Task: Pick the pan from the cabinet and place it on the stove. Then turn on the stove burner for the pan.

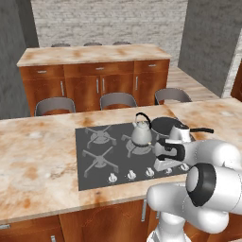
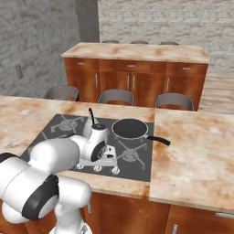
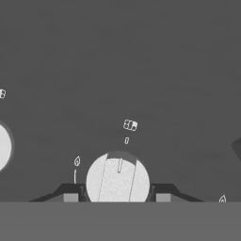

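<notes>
The pan (image 1: 164, 125) (image 2: 130, 129) sits on the back right burner of the stove (image 1: 94, 176) (image 2: 140, 168), dark inside, its black handle pointing right. My gripper (image 1: 163, 166) (image 2: 94, 165) (image 3: 117, 197) is down at the stove's front row of knobs. In the hand view a round pale knob (image 3: 117, 181) lies between the two dark fingertips (image 3: 70, 196), which press against its sides. The cabinet is out of view.
A silver kettle (image 1: 141, 133) (image 2: 88, 126) stands on the burner left of the pan, close behind my hand. Another knob (image 3: 2, 146) lies to the left. Marbled counter (image 1: 33, 156) surrounds the stove; three chairs (image 1: 117, 100) and a wooden island (image 1: 94, 75) stand beyond.
</notes>
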You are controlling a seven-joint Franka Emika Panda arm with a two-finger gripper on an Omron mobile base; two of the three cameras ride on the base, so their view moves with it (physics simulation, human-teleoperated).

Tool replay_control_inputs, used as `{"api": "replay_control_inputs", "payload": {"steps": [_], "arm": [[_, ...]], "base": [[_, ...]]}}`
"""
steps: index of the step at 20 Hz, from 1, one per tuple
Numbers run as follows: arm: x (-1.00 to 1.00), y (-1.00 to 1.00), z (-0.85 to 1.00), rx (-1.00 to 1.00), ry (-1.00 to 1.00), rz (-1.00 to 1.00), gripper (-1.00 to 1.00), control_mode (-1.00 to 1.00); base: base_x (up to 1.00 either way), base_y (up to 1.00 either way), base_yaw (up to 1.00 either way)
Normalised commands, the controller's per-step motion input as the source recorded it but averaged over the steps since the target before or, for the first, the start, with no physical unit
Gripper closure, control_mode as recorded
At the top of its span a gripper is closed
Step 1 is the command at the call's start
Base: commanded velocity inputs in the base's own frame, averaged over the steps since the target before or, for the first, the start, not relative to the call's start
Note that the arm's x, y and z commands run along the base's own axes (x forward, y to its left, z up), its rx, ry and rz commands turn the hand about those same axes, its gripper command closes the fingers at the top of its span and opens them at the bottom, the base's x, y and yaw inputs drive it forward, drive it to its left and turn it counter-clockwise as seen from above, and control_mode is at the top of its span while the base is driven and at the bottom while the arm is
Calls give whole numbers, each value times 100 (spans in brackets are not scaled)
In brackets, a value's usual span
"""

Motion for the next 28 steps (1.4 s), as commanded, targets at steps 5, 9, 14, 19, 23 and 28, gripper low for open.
{"api": "replay_control_inputs", "payload": {"steps": [5, 9, 14, 19, 23, 28], "arm": [[-14, 8, -36, -12, -5, 31, 100, -100], [-8, 2, -7, -13, -4, 31, 100, -100], [0, 0, 0, -5, -5, 36, 100, -100], [-7, 0, -1, 0, -4, 40, 100, -100], [-25, 0, 3, -1, -1, 25, 100, -100], [-15, 0, 12, -1, 0, 13, 100, -100]], "base": [[0, 0, 0], [0, 0, 0], [0, 0, 0], [0, 0, 0], [0, 0, 0], [0, 0, 0]]}}
